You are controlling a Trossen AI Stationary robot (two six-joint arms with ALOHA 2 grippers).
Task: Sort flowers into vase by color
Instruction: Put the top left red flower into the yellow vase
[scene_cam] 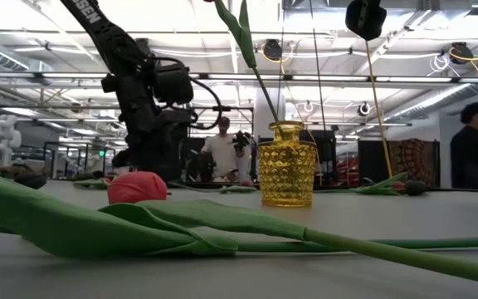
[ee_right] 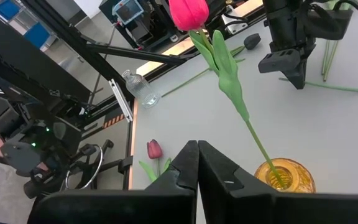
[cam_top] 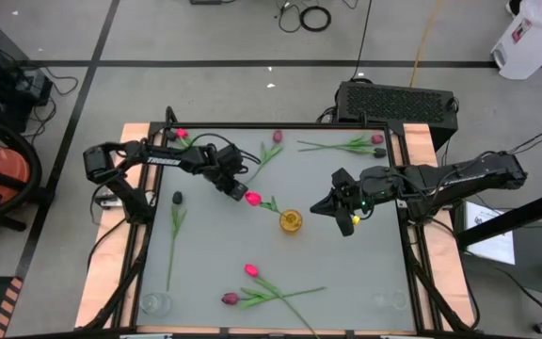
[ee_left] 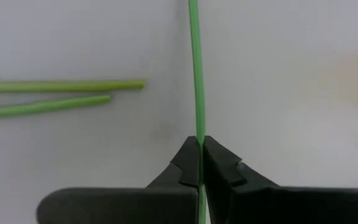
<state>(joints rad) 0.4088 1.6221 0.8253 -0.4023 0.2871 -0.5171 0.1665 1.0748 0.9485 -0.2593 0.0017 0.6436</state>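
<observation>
Already your left gripper point(cam_top: 230, 184) has its fingers pinched onto a thin green stem point(ee_left: 196, 81), as the left wrist view shows plainly; the hold sits low on the stalk, presumably so that the flower can be lifted and steered end-first; in the high view that stem belongs to the mauve tulip point(cam_top: 252, 198) lying on the surface point(cam_top: 346, 273) just beyond the gripper, its head resting toward the far edge. Moving right, the yellow vase point(cam_top: 292, 221) stands upright near the centre with one pink tulip point(ee_right: 190, 12) already leaning in it, which suggests pinks are meant to gather there; the tulip you hold is a darker mauve, so the vase doesn't look like its destination. Further right, your right gripper point(cam_top: 346, 209) hovers just beside the vase with its fingers pressed together and nothing between them; it seems parked clear of the vase mouth to leave the left arm room. Other flowers lie scattered well apart: a dark one point(cam_top: 177, 198) at the left, a pair point(cam_top: 238, 298) along the near edge, more point(cam_top: 376, 139) at the far right corner; these are not yet sorted.
</observation>
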